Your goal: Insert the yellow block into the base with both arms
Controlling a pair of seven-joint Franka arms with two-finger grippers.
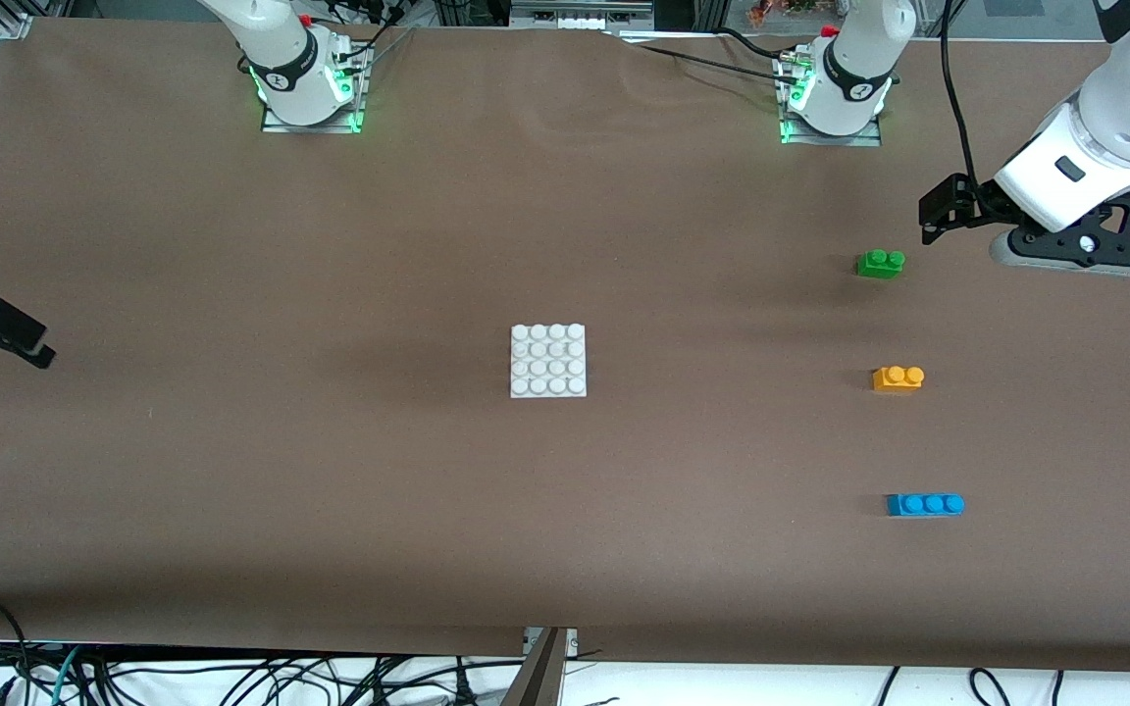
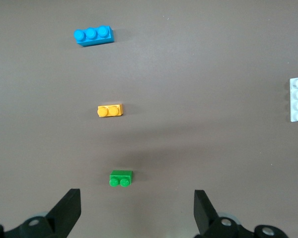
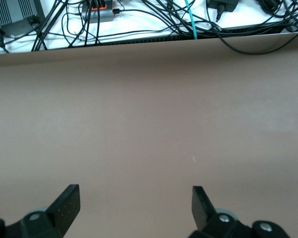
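The yellow block point(image 1: 898, 378) lies on the table, well apart from the left end effector point(image 2: 134, 210), whose fingers are spread.

three bricks are sitting in a row toward the left arm's end — the yellow block point(image 1: 898, 378) in the middle — the base point(image 1: 547, 361) lying mid-table, well apart.

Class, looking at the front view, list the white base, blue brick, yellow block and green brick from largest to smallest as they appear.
1. White base
2. Blue brick
3. Yellow block and green brick: they look about alike, so no ranking between them.
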